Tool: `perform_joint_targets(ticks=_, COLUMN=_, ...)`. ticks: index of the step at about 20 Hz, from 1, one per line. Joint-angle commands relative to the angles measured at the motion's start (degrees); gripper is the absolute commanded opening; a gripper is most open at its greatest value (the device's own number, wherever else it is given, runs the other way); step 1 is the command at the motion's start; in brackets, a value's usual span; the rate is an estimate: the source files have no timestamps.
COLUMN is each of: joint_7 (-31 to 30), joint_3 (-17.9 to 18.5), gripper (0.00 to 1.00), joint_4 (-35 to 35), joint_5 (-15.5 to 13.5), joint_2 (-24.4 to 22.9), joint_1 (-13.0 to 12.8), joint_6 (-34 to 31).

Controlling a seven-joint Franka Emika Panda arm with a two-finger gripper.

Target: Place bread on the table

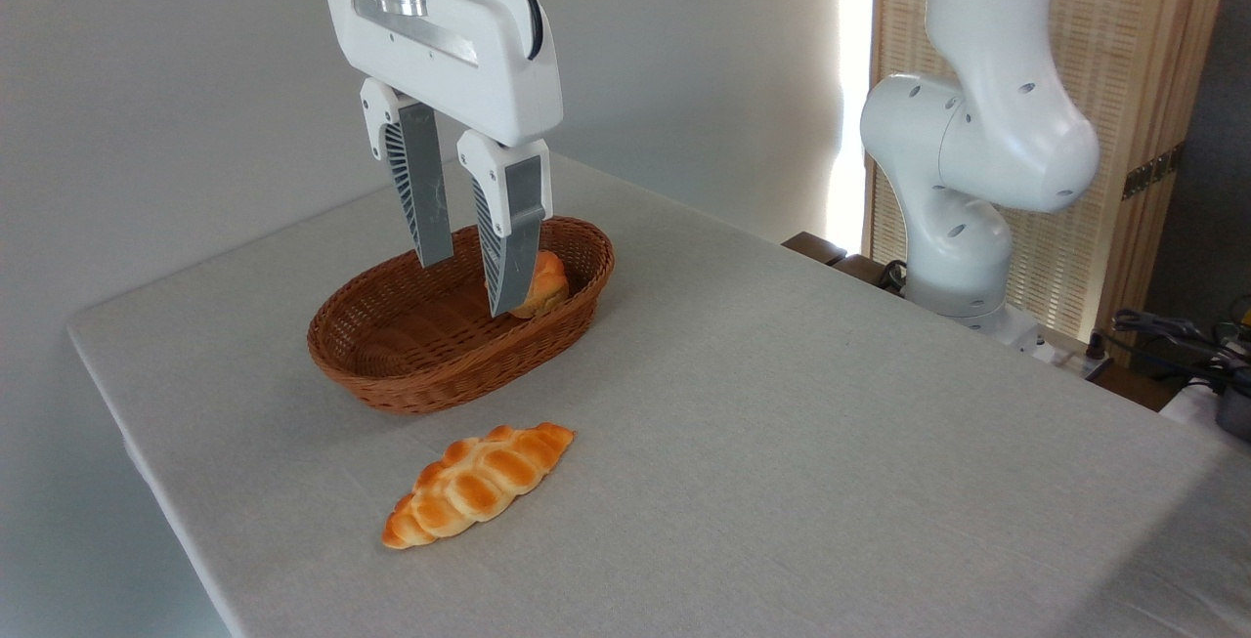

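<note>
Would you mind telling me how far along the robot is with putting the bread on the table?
It looks done: the bread lies flat on the table, in front of the basket and apart from it. The gripper hangs open above the basket, holding nothing. A small bun sits inside the basket. Nothing visibly remains but moving the arm away.

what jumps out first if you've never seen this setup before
The big white gripper hangs at the top, left of centre, its jaws open and empty above the brown wicker basket. A small round bun sits at the basket's right end, partly hidden by one jaw. In front of the basket, the glossy braided bread lies alone on the grey-beige table.
</note>
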Motion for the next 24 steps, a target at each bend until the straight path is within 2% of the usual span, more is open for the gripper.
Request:
perform_joint_targets(ticks=1, joint_7=-0.1, joint_3=0.7, gripper=1.0, joint_4=0.4, joint_5=-0.6, joint_2=-0.2, joint_1=-0.7, joint_6=-2.3)
perform_joint_targets(ticks=14, joint_7=0.2, joint_3=1.1, gripper=1.0, joint_4=0.4, joint_5=-0.2, joint_2=-0.2, joint_1=-0.7, joint_6=-2.3)
perform_joint_targets(ticks=17, joint_7=0.2, joint_3=0.8, gripper=1.0, joint_4=0.5, joint_5=1.0, joint_2=-0.2, joint_1=-0.7, joint_6=-2.3)
perform_joint_targets(ticks=24, joint_7=0.3, joint_3=1.0, gripper=1.0, joint_4=0.5, joint_5=1.1, joint_2=-0.1, joint_1=-0.7, joint_6=-2.3)
